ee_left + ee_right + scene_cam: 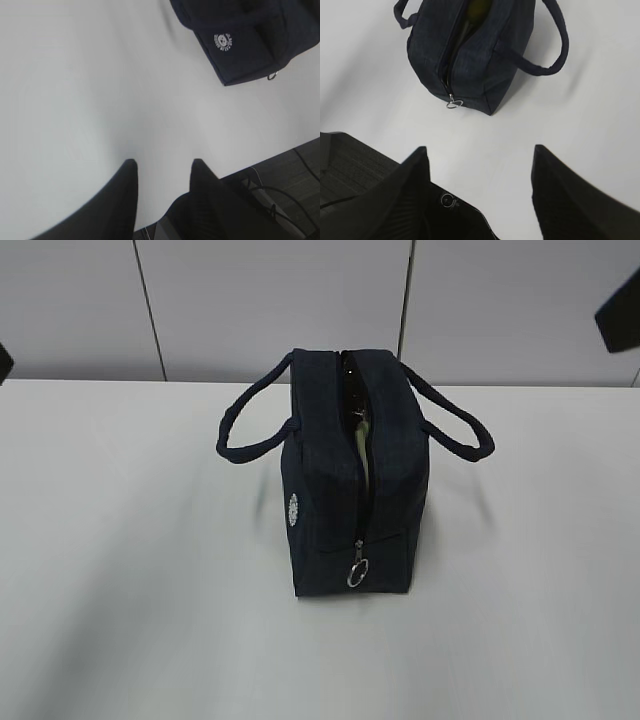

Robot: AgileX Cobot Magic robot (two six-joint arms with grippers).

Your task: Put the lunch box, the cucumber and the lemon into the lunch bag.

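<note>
The dark navy lunch bag [345,475] stands in the middle of the white table, its top zipper open and its silver ring pull [357,573] hanging at the near end. A pale sage-green strip of the lunch box [365,445] shows inside the slit. A dark green shape in the opening, seen in the right wrist view, looks like the cucumber [477,7]. The lemon is hidden. My left gripper [162,167] is open and empty above bare table, well left of the bag [250,35]. My right gripper [480,155] is open and empty, short of the bag's ring end [470,55].
The bag's two looped handles [250,420] hang out to either side. The table's front edge and dark floor with cables [280,185] show in the left wrist view. A pale panelled wall [270,300] stands behind the table.
</note>
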